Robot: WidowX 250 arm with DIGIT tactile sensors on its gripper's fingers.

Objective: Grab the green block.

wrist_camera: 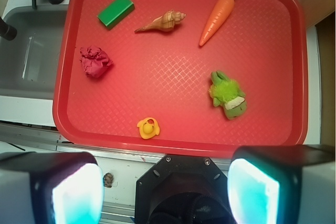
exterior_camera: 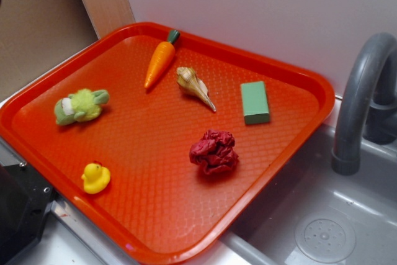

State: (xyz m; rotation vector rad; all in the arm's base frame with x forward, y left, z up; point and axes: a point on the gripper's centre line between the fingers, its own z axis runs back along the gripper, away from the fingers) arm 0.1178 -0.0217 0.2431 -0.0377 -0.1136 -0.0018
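Note:
The green block lies flat on the red tray, at its far right side, beside the seashell. In the wrist view the green block sits at the tray's upper left. My gripper is open and empty, high above the tray's near edge, far from the block. Its two pads show wide apart at the bottom of the wrist view. The gripper does not show in the exterior view.
On the tray: a carrot, a fuzzy green plush toy, a yellow rubber duck, a crumpled red ball. A grey sink with a tap lies right of the tray. The black robot base sits below the gripper.

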